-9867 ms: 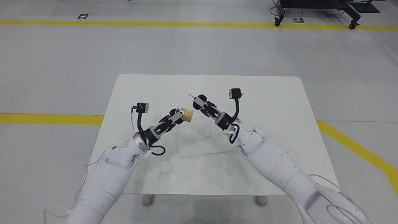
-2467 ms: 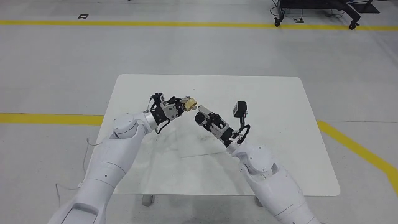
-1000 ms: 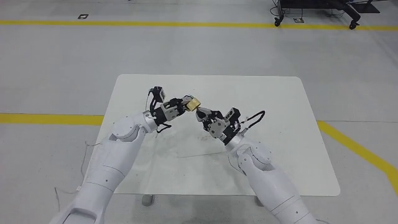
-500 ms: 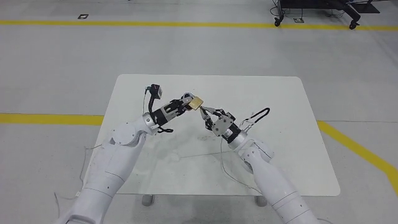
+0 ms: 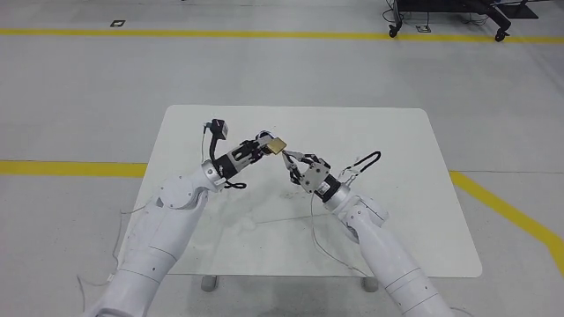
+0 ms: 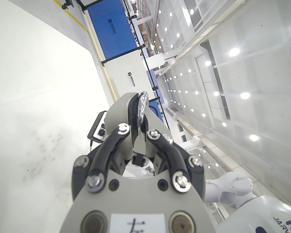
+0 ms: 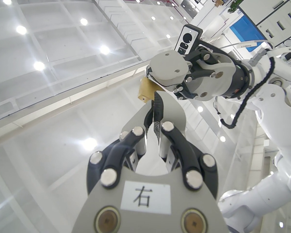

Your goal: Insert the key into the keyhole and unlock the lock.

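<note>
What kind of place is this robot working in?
Probably a factory hall or industrial test lab. There are yellow lines painted on a bare grey floor, blue partition panels, and a high ceiling with rows of lights.

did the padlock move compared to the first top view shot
Yes. The padlock, held in the left gripper, is now nearer the table far edge and meets the key in the right gripper.

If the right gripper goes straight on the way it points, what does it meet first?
The brass padlock in the left gripper, just beyond the tip of the right gripper; whether they already touch is unclear.
</note>
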Tool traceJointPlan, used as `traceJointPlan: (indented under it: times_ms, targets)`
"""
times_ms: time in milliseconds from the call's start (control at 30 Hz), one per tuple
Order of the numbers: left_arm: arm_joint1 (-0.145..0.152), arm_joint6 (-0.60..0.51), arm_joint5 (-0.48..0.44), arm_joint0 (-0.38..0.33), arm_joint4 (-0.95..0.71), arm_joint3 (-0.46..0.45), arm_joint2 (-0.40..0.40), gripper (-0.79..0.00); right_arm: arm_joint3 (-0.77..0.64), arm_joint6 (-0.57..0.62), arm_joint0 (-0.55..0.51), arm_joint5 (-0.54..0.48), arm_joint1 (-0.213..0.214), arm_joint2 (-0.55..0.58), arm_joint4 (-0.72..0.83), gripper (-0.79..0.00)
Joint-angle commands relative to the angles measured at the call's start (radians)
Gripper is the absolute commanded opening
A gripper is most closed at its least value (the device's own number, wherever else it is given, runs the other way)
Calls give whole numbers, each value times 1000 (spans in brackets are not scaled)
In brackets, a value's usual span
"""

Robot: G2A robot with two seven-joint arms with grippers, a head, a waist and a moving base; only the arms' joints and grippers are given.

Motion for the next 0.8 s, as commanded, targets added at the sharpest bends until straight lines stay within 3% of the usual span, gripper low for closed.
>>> traceJointPlan:
  times_ms: [0,67,100,167,200,267,400,467,600,767]
  targets:
    - [0,2,9,2,-3,-2,0,-785,-7,13,-1,-7,1,-2,-12,-785]
    - [0,22,26,2,1,0,-2,-785,-15,35,0,-15,2,0,-30,-767]
    - [-1,26,37,2,-5,-1,-1,-785,-19,43,1,-22,5,1,-58,-573]
    - [-2,24,47,1,-27,-2,-4,-785,-31,53,2,-29,10,4,-109,-409]
    - [-2,17,53,-1,-39,1,-7,-785,-37,48,4,-42,14,7,-158,-243]
    - [-1,5,58,-5,-55,7,-13,-785,-57,53,-4,-49,19,13,-197,-105]
    - [-1,-23,66,-12,-88,19,-20,-785,-93,39,-17,-70,30,40,-278,-74]
    - [0,-30,74,-16,-88,26,-21,-785,-119,19,-23,-105,38,64,-347,-3]
    - [2,-61,111,-31,-37,45,-4,-785,-220,-57,-59,-255,63,148,-598,0]
    - [2,-89,155,-54,138,59,59,-785,-379,-154,-156,-393,82,281,-725,0]
